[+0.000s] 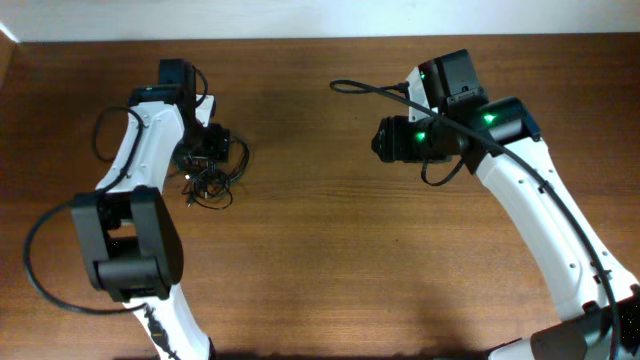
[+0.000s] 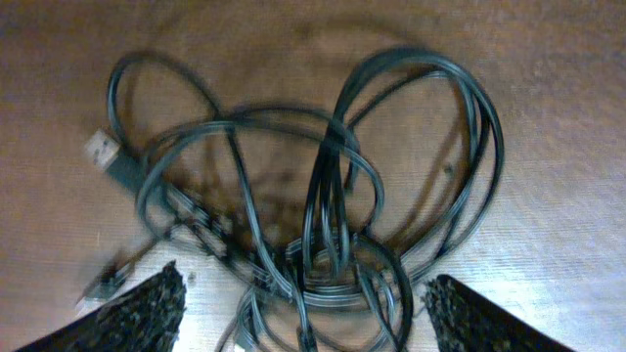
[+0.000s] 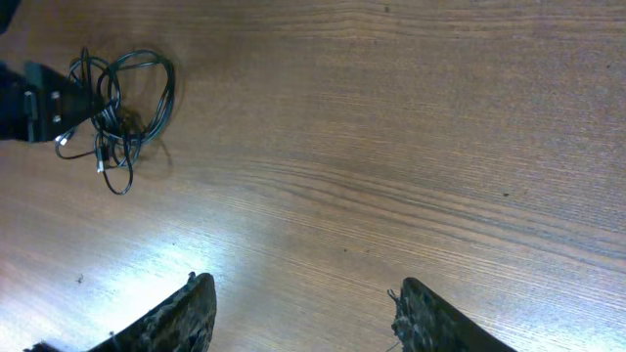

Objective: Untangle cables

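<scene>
The cables (image 1: 212, 178) lie as one tangled black clump on the wooden table at the left. In the left wrist view the cables (image 2: 323, 205) fill the frame in overlapping loops, with a USB plug (image 2: 110, 156) at the left. My left gripper (image 2: 303, 308) is open, its two fingers wide apart on either side of the clump's lower loops, just above them. My right gripper (image 3: 303, 303) is open and empty over bare wood, far right of the cables (image 3: 117, 108).
The table (image 1: 320, 230) is brown wood with a white wall along its far edge. The right arm's own thick black cable (image 1: 370, 88) arcs above the table near the right gripper (image 1: 392, 140). The left arm (image 1: 140, 140) reaches along the left side.
</scene>
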You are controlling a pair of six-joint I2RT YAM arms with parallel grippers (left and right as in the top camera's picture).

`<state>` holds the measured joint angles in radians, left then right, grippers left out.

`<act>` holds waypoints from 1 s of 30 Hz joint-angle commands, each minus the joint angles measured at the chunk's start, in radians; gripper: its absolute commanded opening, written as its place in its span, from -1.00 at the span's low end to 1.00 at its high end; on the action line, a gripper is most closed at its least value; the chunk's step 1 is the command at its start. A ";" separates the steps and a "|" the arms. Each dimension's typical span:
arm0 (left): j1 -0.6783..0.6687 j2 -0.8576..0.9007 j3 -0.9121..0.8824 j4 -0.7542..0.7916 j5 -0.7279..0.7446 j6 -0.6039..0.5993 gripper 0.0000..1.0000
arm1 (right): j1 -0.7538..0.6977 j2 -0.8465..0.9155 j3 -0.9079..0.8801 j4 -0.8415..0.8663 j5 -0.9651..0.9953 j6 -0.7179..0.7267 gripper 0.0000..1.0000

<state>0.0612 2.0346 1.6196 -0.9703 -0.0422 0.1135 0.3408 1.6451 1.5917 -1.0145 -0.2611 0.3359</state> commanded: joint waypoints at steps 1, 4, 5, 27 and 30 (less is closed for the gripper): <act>0.000 0.082 -0.004 0.046 0.014 0.083 0.62 | -0.003 0.019 0.012 0.000 0.011 -0.015 0.21; -0.008 0.142 -0.004 0.050 0.027 0.048 0.21 | -0.003 0.032 0.012 0.001 0.011 -0.015 0.21; -0.008 0.155 -0.004 0.056 0.028 0.007 -0.01 | -0.003 0.034 0.012 0.001 0.011 -0.015 0.21; -0.247 0.160 0.768 -0.584 0.653 -0.061 -1.00 | 0.000 0.035 0.012 0.239 -0.363 0.023 0.22; -0.286 0.160 0.770 -0.583 0.722 -0.060 -1.00 | 0.000 0.051 0.012 0.222 -0.301 0.100 0.22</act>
<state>-0.1970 2.2028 2.3695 -1.5551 0.5922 0.0341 0.3408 1.6730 1.5913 -0.7811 -0.5957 0.3744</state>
